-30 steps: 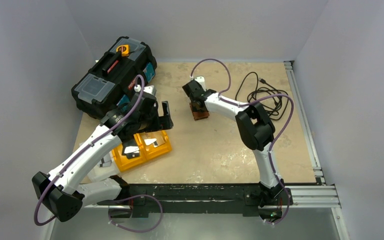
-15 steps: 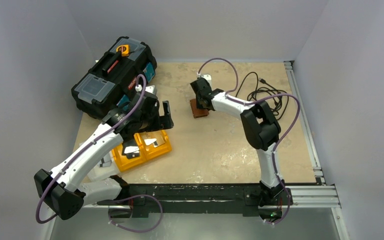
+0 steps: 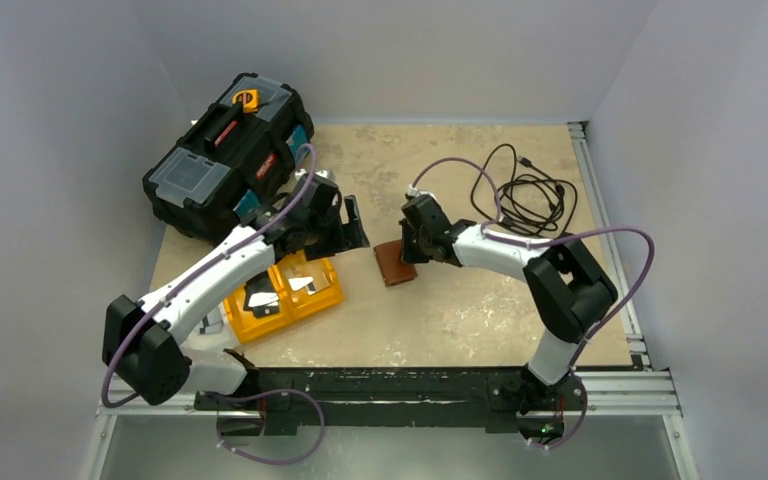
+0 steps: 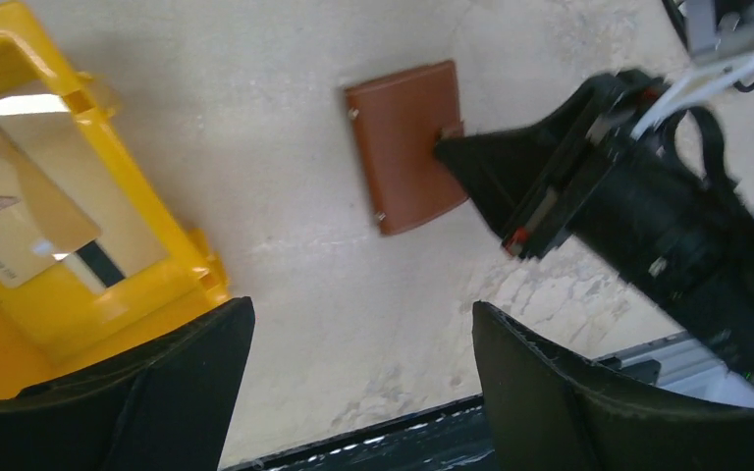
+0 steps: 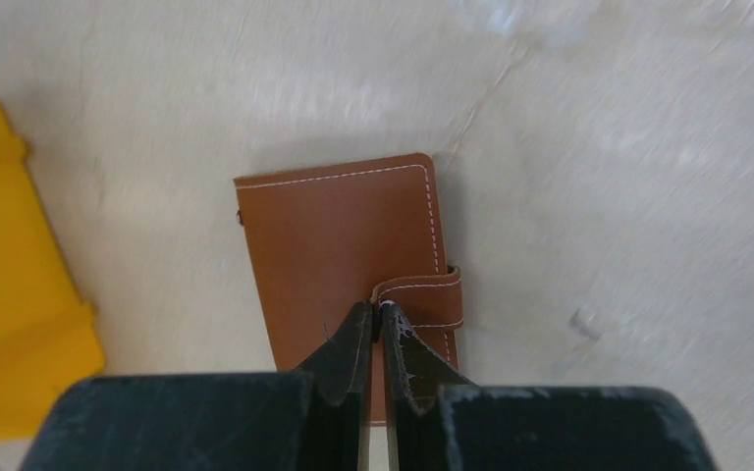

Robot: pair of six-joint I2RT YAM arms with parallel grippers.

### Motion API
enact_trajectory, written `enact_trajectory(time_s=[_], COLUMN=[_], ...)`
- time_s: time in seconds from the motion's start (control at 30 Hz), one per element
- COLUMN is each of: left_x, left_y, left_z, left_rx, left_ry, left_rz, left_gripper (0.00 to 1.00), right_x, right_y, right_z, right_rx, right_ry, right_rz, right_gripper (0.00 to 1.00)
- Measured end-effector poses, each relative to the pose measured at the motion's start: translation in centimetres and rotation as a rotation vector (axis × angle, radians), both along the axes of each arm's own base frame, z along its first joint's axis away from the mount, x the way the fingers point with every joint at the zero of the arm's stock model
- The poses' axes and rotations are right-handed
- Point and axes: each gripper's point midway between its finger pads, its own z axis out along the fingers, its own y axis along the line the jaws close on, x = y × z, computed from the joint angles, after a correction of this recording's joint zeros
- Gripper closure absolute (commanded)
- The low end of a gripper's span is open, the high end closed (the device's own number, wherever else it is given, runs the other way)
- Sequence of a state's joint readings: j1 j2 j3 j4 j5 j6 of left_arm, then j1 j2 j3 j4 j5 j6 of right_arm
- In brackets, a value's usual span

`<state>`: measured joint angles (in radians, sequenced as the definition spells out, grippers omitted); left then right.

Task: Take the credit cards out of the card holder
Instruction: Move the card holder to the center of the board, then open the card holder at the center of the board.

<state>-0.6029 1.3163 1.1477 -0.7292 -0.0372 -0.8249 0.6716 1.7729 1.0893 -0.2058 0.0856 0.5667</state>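
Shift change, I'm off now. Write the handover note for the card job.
Left gripper: open, empty, hovering over the table between tray and holder.
Right gripper: shut, pinching the holder's snap tab.
Holder: closed, flat on the table, right of the tray.
Done: at least one card lies in the tray.
Left: undo the tab, unfold the holder, pull out any cards. What is inside cannot be seen.
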Motion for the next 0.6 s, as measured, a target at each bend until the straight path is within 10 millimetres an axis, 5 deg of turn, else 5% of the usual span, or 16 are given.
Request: enact_trajectory(time_s=[0.23, 0.4, 0.6], left_x=[1.4, 1.3, 1.0], left_y=[-3.9, -5.6, -7.1], left_z=[-2.6, -5.4, -9.0], left_rx=[-0.111, -0.143, -0.148], left_ry=[0.081, 0.155, 0.237], left_rz=[-0.019, -0.028, -0.033], left_gripper=[0.58, 0.79, 0.91], right_x=[-5.7, -6.4, -6.5], right_y=[1.5, 1.4, 1.4], right_z=[-0.1, 0.0, -0.1], right_rx=[0.106, 0.15, 0.181], right_ry=[0.052, 0.062, 0.063], right_rz=[-0.002, -0.045, -0.07], right_gripper=[1.0, 1.0, 1.0])
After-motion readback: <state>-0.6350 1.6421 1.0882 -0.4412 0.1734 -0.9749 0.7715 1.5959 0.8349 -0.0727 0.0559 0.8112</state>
